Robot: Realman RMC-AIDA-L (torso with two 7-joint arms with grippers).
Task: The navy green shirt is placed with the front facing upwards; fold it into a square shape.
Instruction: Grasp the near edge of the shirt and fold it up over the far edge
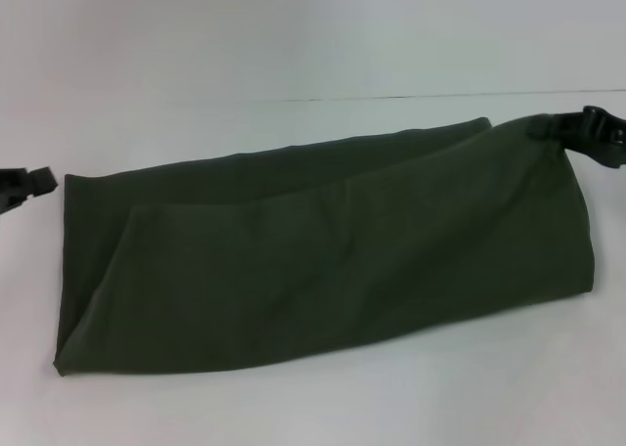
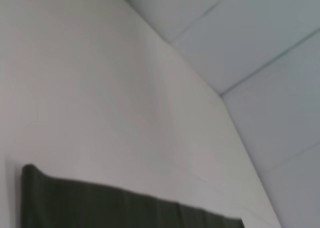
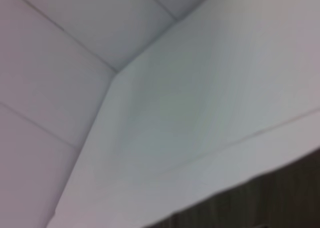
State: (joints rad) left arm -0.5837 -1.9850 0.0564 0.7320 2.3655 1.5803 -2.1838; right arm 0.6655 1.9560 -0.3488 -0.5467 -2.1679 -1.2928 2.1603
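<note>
The shirt [image 1: 323, 250] lies across the middle of the white counter [image 1: 293, 397]. It is already folded into a long, dark green band, with one end low on the left and the other end raised on the right. No lettering shows. It looks soft, light and floppy, so I think it will sag and slide if held by one spot. The corners at each short end seem the best places to grab.

The right gripper [image 1: 548, 126] is pinching the far right corner of the shirt and lifting it a little. The left gripper [image 1: 39, 179] waits just beside the left end, not touching; it is nearly shut.
</note>
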